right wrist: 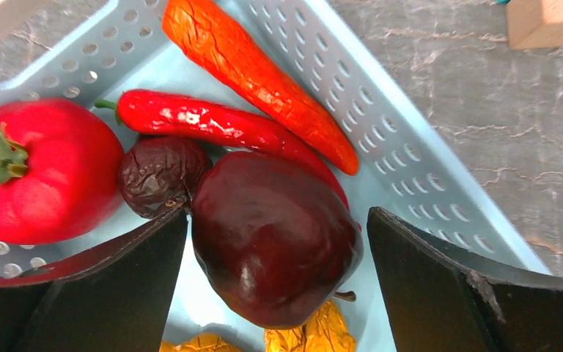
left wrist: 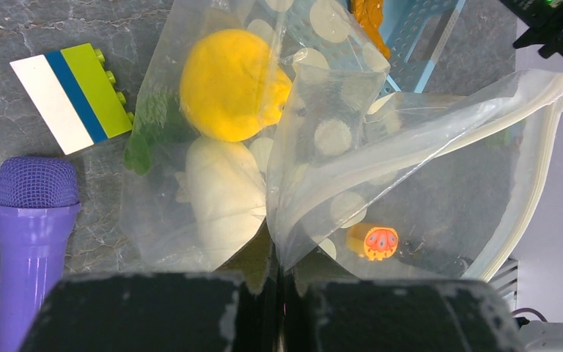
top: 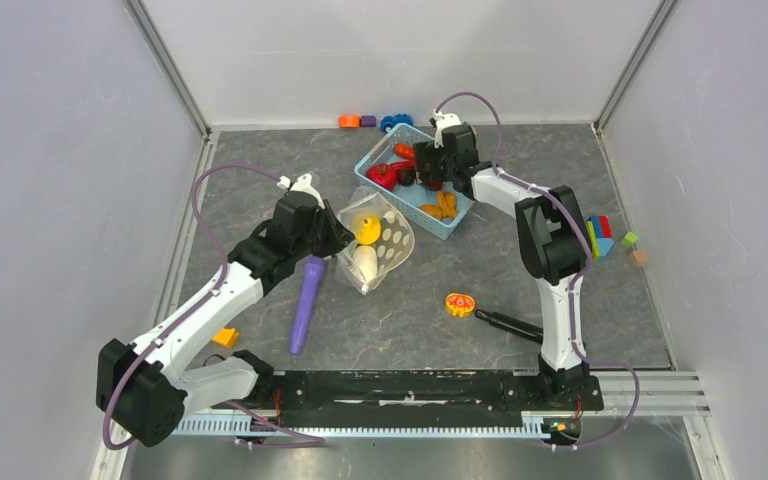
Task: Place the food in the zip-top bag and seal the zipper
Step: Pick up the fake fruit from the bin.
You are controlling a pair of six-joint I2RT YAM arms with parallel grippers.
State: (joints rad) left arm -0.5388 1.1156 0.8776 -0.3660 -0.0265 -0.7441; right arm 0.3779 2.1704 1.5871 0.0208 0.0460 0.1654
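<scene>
Risk: the maroon ball (right wrist: 275, 249) is glossy and round, crowded by the chili (right wrist: 212, 128) and a wrinkled dark fruit (right wrist: 157, 176); a closing grip may squirt it aside or catch a neighbour. Right gripper (right wrist: 278, 220) reaches down into the basket (right wrist: 410, 147), jaws wide, straddling the ball. Left gripper (left wrist: 278, 286) pinches the bag (left wrist: 410, 169) rim beside the basket; lemon (left wrist: 227, 84) and egg (left wrist: 220, 194) inside

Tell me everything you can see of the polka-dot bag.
The zip-top bag is a clear, floppy, creased plastic pouch printed with white dots. Its zipper, a thin clear strip along the mouth edge, is unsealed and the mouth gapes open. Inside lie a yellow lemon and a white egg, side by side. The bag rests on the grey table beside the blue basket, and the left end effector is shut on a fold of its wall.
</scene>
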